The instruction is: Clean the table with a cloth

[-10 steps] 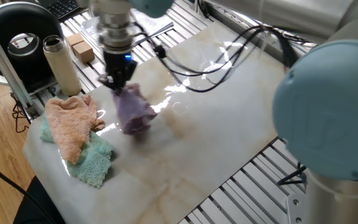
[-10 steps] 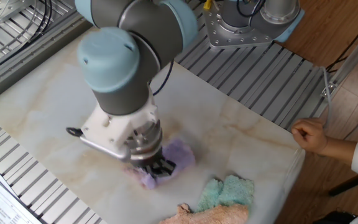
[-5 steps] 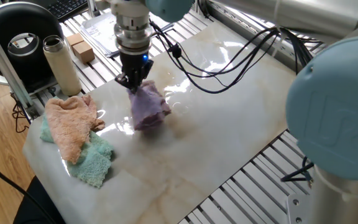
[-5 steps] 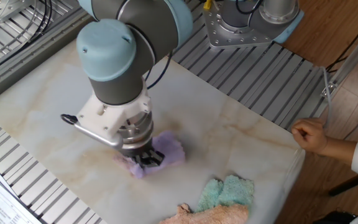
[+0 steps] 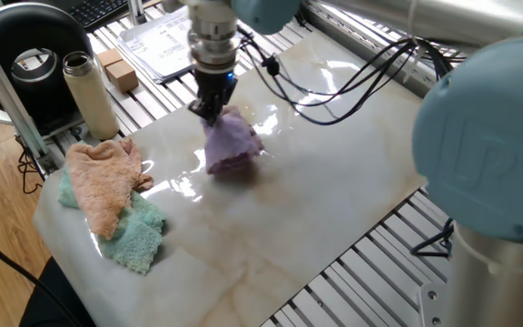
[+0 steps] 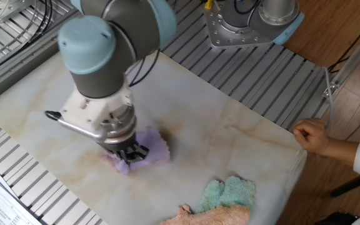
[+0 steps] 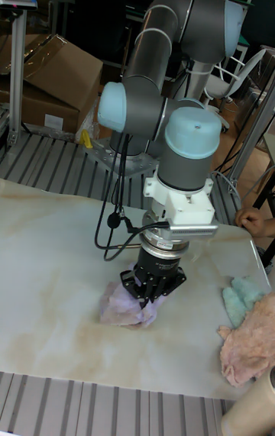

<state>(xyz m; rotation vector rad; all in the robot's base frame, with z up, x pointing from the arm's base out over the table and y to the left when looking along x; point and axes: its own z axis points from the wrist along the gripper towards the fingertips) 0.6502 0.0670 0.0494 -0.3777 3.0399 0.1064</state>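
Note:
The lavender cloth point(image 5: 233, 142) hangs bunched over the cream marble table point(image 5: 334, 182), held up by my gripper point(image 5: 211, 111), which is shut on its upper edge. From the other side the cloth point(image 6: 147, 147) trails out from beneath the gripper point(image 6: 132, 154). In the tall view the gripper point(image 7: 150, 291) holds the cloth point(image 7: 122, 305) over the table point(image 7: 53, 268).
A peach cloth point(image 5: 104, 177) lies over a teal cloth point(image 5: 134, 232) at the table's corner. A beige bottle point(image 5: 89, 91), small boxes point(image 5: 116, 69) and papers point(image 5: 157, 41) sit just off the slab. A person's hand point(image 6: 311, 134) rests at the table edge.
My gripper has carried the lavender cloth over the marble, away from the peach and teal cloths. Those two cloths stayed put.

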